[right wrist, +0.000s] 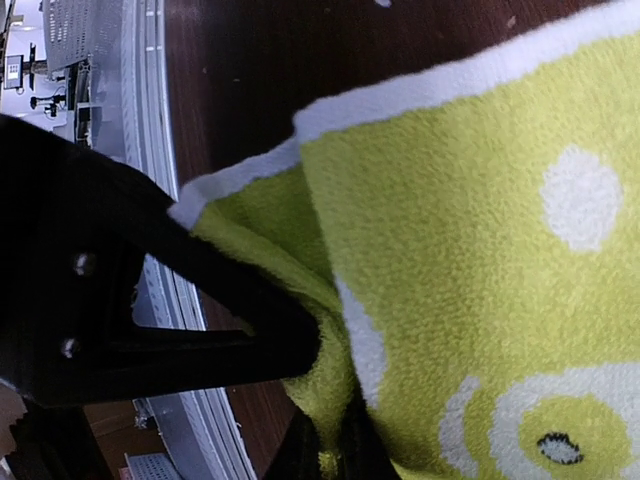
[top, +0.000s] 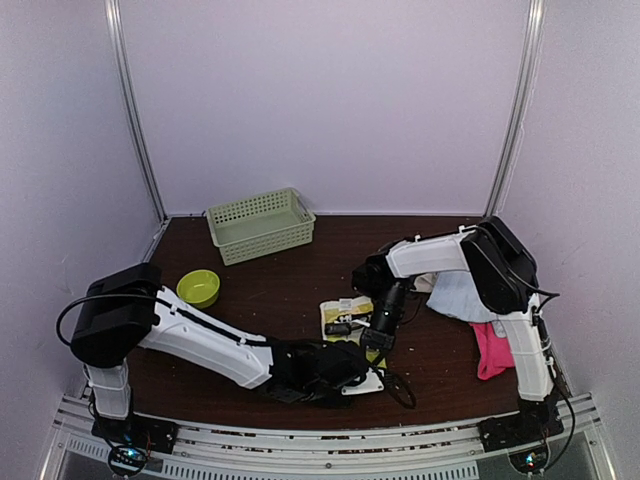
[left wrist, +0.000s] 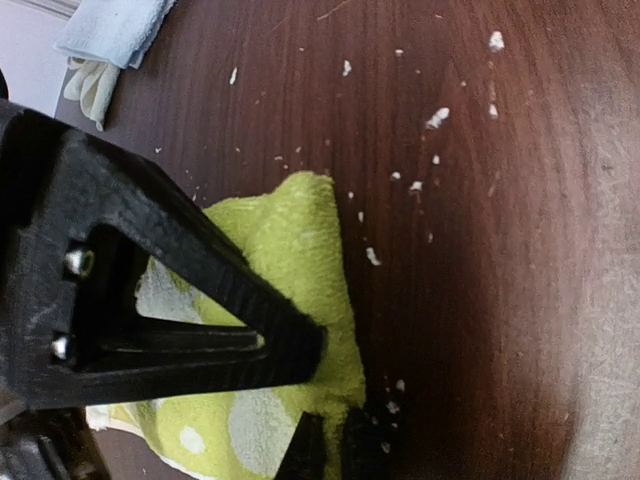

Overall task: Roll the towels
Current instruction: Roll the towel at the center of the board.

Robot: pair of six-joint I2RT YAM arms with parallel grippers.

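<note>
The lime-green towel (top: 343, 314) with pale print lies at the table's middle front, partly folded. My left gripper (top: 350, 366) reaches in low from the left and is shut on its near edge, with green cloth between the jaws (left wrist: 315, 400). My right gripper (top: 378, 335) comes down from the right and pinches a fold of the same towel (right wrist: 470, 250) between its jaws (right wrist: 322, 400). The light blue towel (top: 458, 296) lies at the right under the right arm, and it also shows in the left wrist view (left wrist: 112, 25) with a cream-white cloth (left wrist: 90, 85) beside it. The hot pink towel (top: 491, 350) lies at the right front.
A green plastic basket (top: 259, 225) stands at the back centre-left. A lime-green bowl (top: 198, 288) sits at the left. White lint specks (left wrist: 436, 118) dot the dark wooden table (top: 290, 290). A metal rail (right wrist: 160, 150) runs along the front edge.
</note>
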